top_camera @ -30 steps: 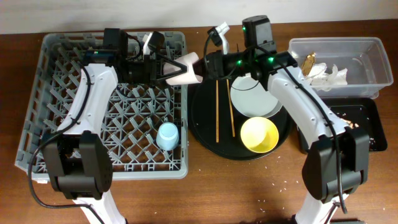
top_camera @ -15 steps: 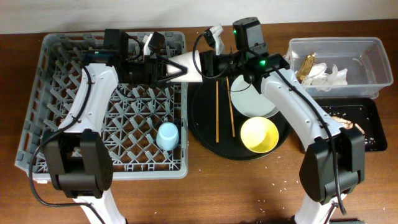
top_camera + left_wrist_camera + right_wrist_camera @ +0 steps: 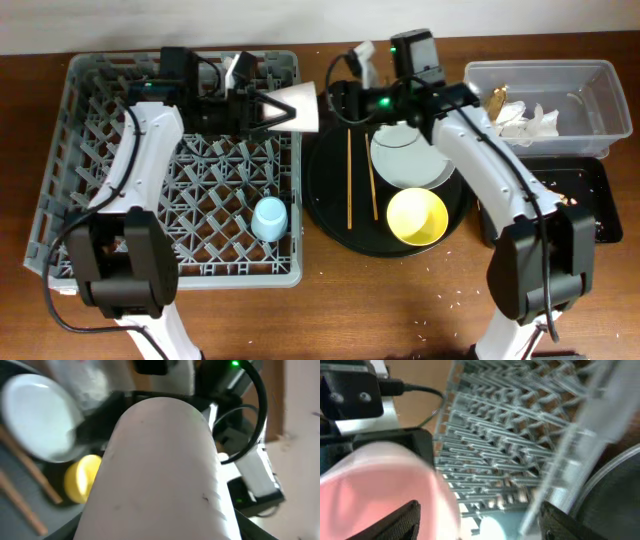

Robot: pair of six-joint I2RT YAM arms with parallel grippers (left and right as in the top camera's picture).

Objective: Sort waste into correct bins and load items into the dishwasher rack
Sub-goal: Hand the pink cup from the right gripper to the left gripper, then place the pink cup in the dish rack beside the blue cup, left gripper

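Grey rack (image 3: 60,170) on the left of the table (image 3: 300,320). A blue cup (image 3: 268,218) sits among the pegs near the rack's lower-right corner. Left claw (image 3: 283,109) is at the rack's upper-right corner, pinching the pink cup (image 3: 305,108). The cup is held on its side with the wide end pointing right, straddling the rack's right edge. The left wrist view is almost all cup (image 3: 160,475), so no clean look at the fingers there. Right claw (image 3: 336,102) sits just beside the cup's wide end; can't tell if it touches. In the right wrist view its fingers (image 3: 402,520) are spread wide, with the cup (image 3: 375,490) blurred on the left and the rack (image 3: 520,435) behind. Next is the round black tray (image 3: 330,215). It holds two chopsticks (image 3: 350,180) lying roughly parallel, a plate (image 3: 408,160) partly under the right arm, and a yellow bowl (image 3: 417,216) just below the plate. Far right, the clear tub (image 3: 600,95) holds napkins (image 3: 530,120) and a gold wrapper (image 3: 497,100). Below it, the black rectangular tray (image 3: 590,175) has brown crumbs (image 3: 565,200) in it.
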